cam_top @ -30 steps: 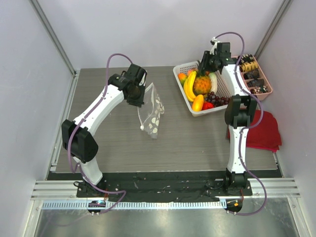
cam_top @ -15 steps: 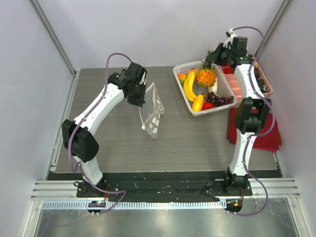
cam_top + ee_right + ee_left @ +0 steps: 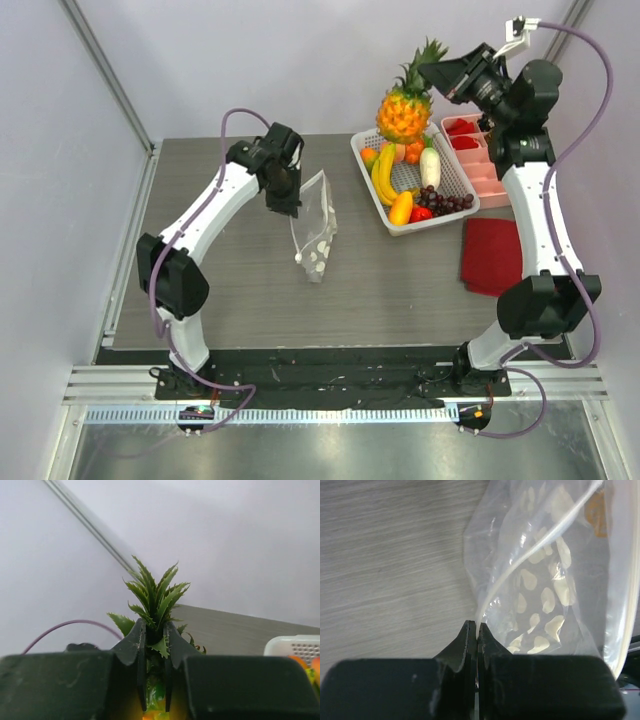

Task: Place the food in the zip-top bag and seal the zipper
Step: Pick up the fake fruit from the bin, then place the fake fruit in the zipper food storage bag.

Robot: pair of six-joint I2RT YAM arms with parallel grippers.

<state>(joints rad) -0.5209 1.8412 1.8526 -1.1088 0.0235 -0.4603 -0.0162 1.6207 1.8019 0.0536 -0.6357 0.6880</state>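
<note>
My left gripper [image 3: 288,200] [image 3: 476,625] is shut on the edge of the zip-top bag [image 3: 315,235] [image 3: 545,595], a clear bag with white dots that hangs from it down to the table. The whitish zipper [image 3: 530,555] runs up and away from the fingertips, its two sides apart. My right gripper [image 3: 437,68] [image 3: 155,625] is shut on the green leaf crown of an orange scaly pineapple [image 3: 403,115] [image 3: 157,592], held high above the basket's far left corner. More food lies in the basket: a banana [image 3: 383,172], a white radish [image 3: 431,165], grapes [image 3: 445,200].
The white mesh basket [image 3: 440,222] stands at the back right of the table. A pink compartment tray [image 3: 480,160] sits just right of it, and a red cloth [image 3: 492,255] lies in front of the tray. Grey walls enclose the table.
The right gripper closed on the pineapple's crown and lifted it out of the basket, up and back. The left arm shifted slightly right with the bag.
</note>
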